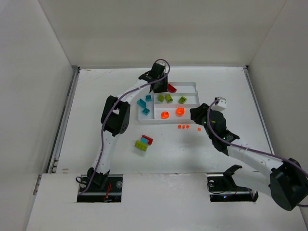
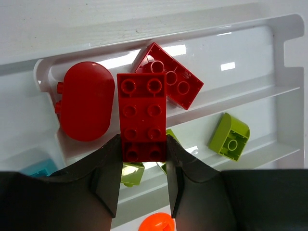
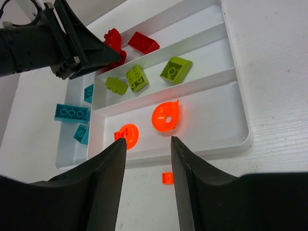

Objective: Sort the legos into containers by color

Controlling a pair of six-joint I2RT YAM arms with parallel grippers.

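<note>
Left fingers pinch a red brick by its end, above the far section of the tray, where two more reds lie. Right fingers stand part open, apparently empty, over the tray's near rim. Four tiny orange pieces lie on the surface near the tray.

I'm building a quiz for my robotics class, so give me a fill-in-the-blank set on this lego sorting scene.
1. The left gripper is shut on a brick coloured ___.
2. The right gripper is ___, with nothing between its fingers.
3. The middle long section of the tray holds ___ green bricks.
4. In the top view, the teal bricks lie at the tray's ___ end.
Missing words: red; open; three; left.
</note>
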